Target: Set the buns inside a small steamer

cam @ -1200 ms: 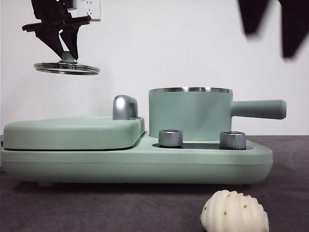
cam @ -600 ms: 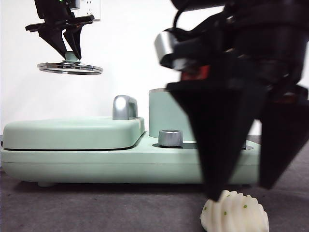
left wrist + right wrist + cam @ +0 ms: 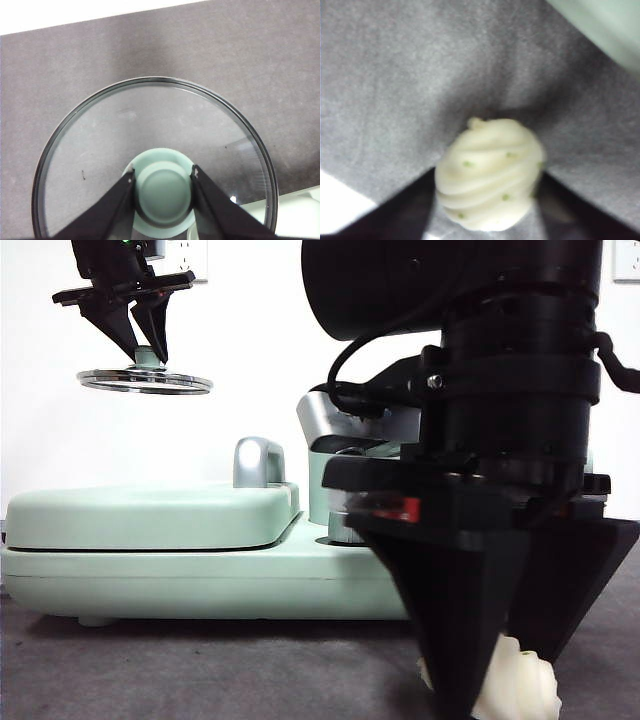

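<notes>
The right gripper (image 3: 500, 680) has dropped low over the dark table (image 3: 200, 670), big and black, and it blocks most of what stands behind it. Its 2 fingers (image 3: 455, 640) are spread, one on each side of the ridged bun (image 3: 490, 175), which sits on the table between them. In the right wrist view the bun fills the gap from finger to finger, but the edges are blurred and I cannot tell whether the pads touch it. From the front a good part of the bun (image 3: 515, 685) shows beside the near finger; the rest is covered.

The steamer pot (image 3: 330, 475) is almost wholly hidden behind that arm: only a sliver of its green wall shows, and the handle is out of sight. Its inside cannot be seen. Only 1 bun is in view.

The green cooker base (image 3: 200, 580) and the flat lidded griddle (image 3: 150, 515) with its chrome handle (image 3: 258, 462) stand clear to the side.

High above the griddle, the left gripper (image 3: 163, 182) pinches the green knob (image 3: 163, 190) of the glass lid (image 3: 100, 150), a finger pressed to each side of it. The lid (image 3: 145, 381) hangs level in the air, touching nothing below. The wrist view cuts off its near edge.
</notes>
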You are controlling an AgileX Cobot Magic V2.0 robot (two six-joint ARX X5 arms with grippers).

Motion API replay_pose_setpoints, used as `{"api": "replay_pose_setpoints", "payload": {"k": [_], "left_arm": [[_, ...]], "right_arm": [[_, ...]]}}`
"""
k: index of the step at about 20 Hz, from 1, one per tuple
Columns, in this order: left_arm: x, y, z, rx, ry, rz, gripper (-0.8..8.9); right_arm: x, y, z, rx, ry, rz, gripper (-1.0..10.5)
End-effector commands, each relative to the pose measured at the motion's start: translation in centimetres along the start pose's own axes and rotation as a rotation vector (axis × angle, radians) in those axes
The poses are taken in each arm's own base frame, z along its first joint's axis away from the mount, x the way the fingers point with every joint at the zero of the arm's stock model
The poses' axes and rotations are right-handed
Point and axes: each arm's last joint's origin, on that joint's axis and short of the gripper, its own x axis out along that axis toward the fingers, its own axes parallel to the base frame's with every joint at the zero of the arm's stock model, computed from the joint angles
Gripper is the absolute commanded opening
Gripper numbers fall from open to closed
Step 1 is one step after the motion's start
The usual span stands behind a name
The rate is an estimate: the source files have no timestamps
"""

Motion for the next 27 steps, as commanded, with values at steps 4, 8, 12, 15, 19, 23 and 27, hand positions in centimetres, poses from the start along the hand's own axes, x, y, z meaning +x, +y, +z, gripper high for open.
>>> {"api": "replay_pose_setpoints", "payload": {"k": [4, 8, 12, 15, 19, 23, 27], "left_arm": [[0.0, -0.1, 0.6, 0.004, -0.041, -0.002, 0.19], [-0.1, -0.1, 0.6, 0.004, -0.041, -0.002, 0.19], [-0.1, -0.1, 0.6, 0.004, -0.041, -0.002, 0.19], [-0.1, -0.1, 0.6, 0.004, -0.042, -0.002, 0.19], [-0.1, -0.1, 0.6, 0.005, -0.042, -0.002, 0.19], [-0.1, -0.1, 0.6, 0.004, -0.042, -0.002, 0.19], [-0.1, -0.1, 0.6, 0.004, -0.041, -0.002, 0.19]], "right_arm": [[-1.7, 0.3, 1.0, -0.002, 0.034, -0.009, 1.7], [-8.2, 0.0, 3.4, -0.030, 0.009, -0.046, 1.7], [-15.5, -2.5, 6.8, -0.056, -0.178, -0.077, 1.8], [-18.6, -5.3, 9.8, -0.040, -0.244, -0.172, 1.9], [-18.4, -7.8, 13.8, -0.032, -0.264, -0.212, 1.9], [-15.2, -8.7, 16.1, -0.043, -0.180, -0.265, 1.9], [-11.9, -8.9, 17.5, -0.050, -0.086, -0.276, 1.9]]}}
